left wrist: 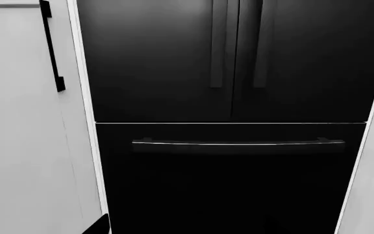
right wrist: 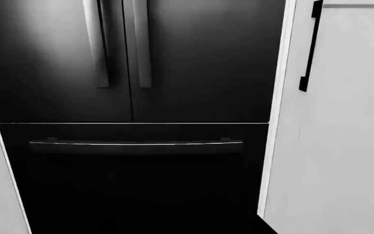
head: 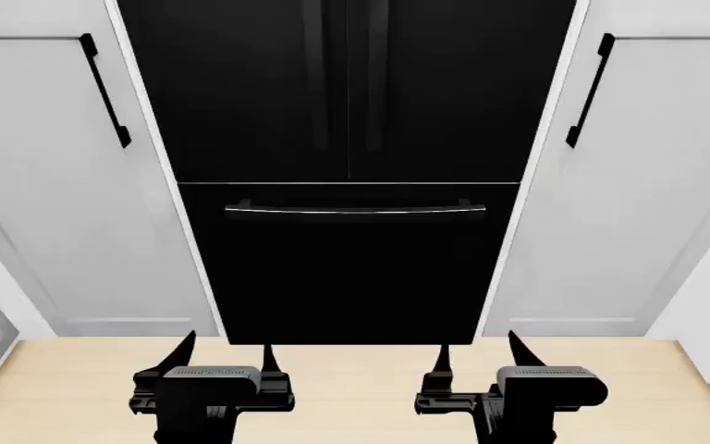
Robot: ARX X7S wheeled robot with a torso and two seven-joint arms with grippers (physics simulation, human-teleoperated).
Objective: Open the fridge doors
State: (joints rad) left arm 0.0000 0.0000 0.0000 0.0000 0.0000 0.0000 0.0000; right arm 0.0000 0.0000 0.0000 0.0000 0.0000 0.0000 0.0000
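A: What is recorded of the fridge doors (head: 347, 88)?

B: Two tall glossy black panels are seen closed, meeting at a thin vertical seam dead ahead in the head view. Their lower edge is met by the drawer front (head: 348, 264), a wide black panel directly below them, with a narrow horizontal gap between. White cabinet doors are noted either side of the fridge doors: the left cabinet (head: 47, 185) and the right cabinet (head: 651, 185), each flush beside a white edge strip.

A: And the open room?

B: A band of pale wooden floor (head: 348, 388) is seen below the drawer front, between it and both arms. Nothing is touched by either arm.

A: Handles?

B: Two vertical handles (right wrist: 121, 44) are placed just beside the seam of the fridge doors, one on each panel. A horizontal handle (left wrist: 237, 144) runs across the drawer front near its upper edge. Black bar handles are fixed on the cabinets at the edges nearest the fridge doors.

A: Grippers?

B: The left gripper (head: 228, 365) and the right gripper (head: 479, 363) are held low, well apart from the fridge doors. Each pair of fingers is spread wide, with nothing between them.
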